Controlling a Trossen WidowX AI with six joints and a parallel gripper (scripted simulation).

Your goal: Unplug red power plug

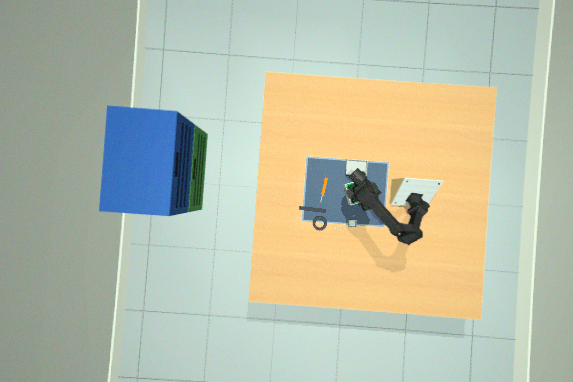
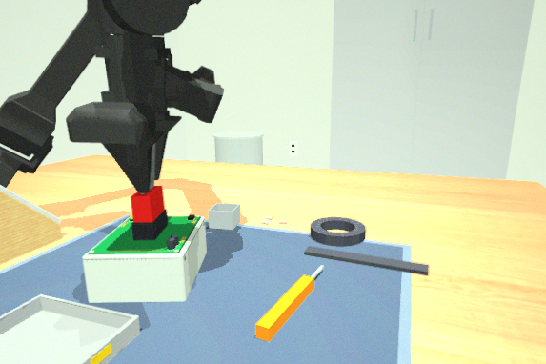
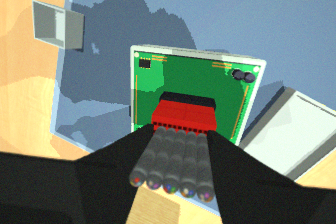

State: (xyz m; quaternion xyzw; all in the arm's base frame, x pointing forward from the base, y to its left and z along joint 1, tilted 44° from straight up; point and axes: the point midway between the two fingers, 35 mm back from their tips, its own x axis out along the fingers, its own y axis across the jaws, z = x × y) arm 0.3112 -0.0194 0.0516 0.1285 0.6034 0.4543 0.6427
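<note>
The wood table (image 1: 291, 270) (image 2: 482, 219) (image 3: 20, 110) stands on a pale blue tiled floor (image 1: 196, 280), its shadow along one edge. Beyond the table are a pale wall (image 2: 268, 67), a grey cupboard (image 2: 373, 95) with two upright handles, a round bin (image 2: 239, 151) and an outlet (image 2: 293, 149); a blue cabinet (image 1: 138, 160) stands apart beside it.

electronics workbench in a plain room, wooden worktop (image 1: 301, 270) (image 2: 482, 229), blue mat (image 1: 331, 175) (image 2: 353, 324) (image 3: 290, 30), circuit board (image 2: 120, 238) (image 3: 190, 75), orange screwdriver (image 1: 324, 187) (image 2: 285, 307), tall grey cabinet (image 2: 377, 86), tiled floor (image 1: 181, 280)
</note>
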